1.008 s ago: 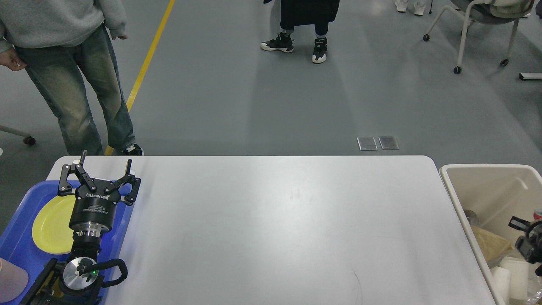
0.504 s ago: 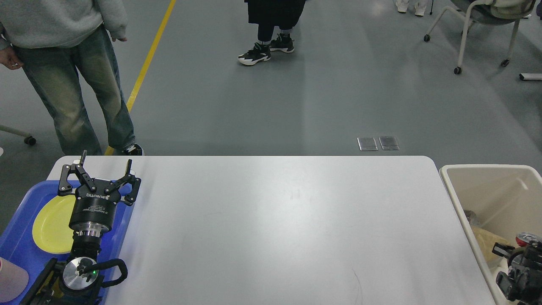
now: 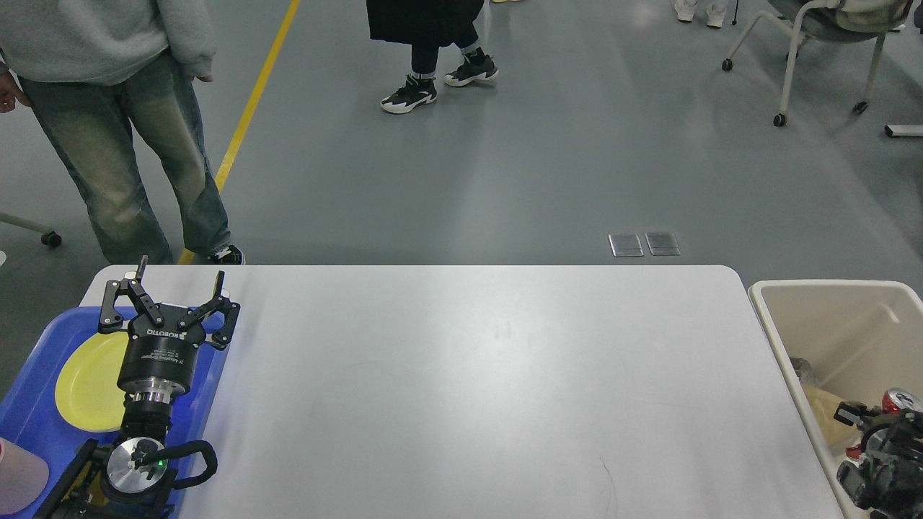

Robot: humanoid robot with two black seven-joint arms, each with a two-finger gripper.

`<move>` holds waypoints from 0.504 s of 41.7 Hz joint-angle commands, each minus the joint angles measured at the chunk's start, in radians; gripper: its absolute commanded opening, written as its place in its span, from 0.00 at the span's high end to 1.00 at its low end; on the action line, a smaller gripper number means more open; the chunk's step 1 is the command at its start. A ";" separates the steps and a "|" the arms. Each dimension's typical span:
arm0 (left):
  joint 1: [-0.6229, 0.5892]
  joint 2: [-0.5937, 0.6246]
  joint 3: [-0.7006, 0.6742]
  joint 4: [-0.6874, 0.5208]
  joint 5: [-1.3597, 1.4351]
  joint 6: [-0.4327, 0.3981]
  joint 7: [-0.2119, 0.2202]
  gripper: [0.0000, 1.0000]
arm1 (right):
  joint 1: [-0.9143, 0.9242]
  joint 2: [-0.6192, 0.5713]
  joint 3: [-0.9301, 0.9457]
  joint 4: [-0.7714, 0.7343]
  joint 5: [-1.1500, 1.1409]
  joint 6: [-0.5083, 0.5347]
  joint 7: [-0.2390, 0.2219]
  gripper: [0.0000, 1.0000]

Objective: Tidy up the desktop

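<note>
At the lower left of the frame, a blue plastic tray (image 3: 32,422) with rounded corners sits at the left end of the large white rectangular surface (image 3: 476,382). A round flat yellow plate (image 3: 86,382) lies in the tray. A pale pink rounded object (image 3: 18,476) shows at the bottom left corner, cut off by the frame edge.

The black left pincer (image 3: 175,288) stands above the right part of the tray, at the far left corner of the surface. Its two fingers are spread wide, with nothing between them. The black cylindrical wrist body is below it in the frame, partly covering the plate.

The surface fills the lower centre of the frame, from the tray on the left to the bin on the right. A faint thin dark mark (image 3: 609,483) is visible near its lower right part.

At the lower right of the frame, a beige rectangular plastic bin (image 3: 775,317) stands just beside the right end of the surface. It contains brownish and pale items, not clearly identifiable. The right pincer (image 3: 876,461) appears as a dark mass over the bin at the bottom right corner; its fingers cannot be told apart, so its opening cannot be determined. A small red and silver object (image 3: 901,398) shows close to it; contact cannot be confirmed.
</note>
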 commanded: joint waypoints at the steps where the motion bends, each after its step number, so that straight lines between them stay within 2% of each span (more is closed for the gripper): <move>1: 0.000 0.000 0.000 0.000 0.000 0.000 0.000 0.04 | 0.001 -0.001 0.001 0.002 0.000 0.000 0.002 0.00; 14: 0.000 0.000 0.000 0.000 0.000 0.000 0.001 0.04 | 0.078 -0.021 0.047 0.047 0.000 0.003 0.011 0.00; 17: 0.000 0.000 0.000 0.000 0.000 0.000 0.001 0.04 | 0.127 -0.044 0.099 0.098 0.000 0.003 0.049 0.00; 21: 0.000 0.000 0.000 0.000 0.000 0.000 0.001 0.04 | 0.205 -0.108 0.161 0.164 0.003 0.004 0.141 0.00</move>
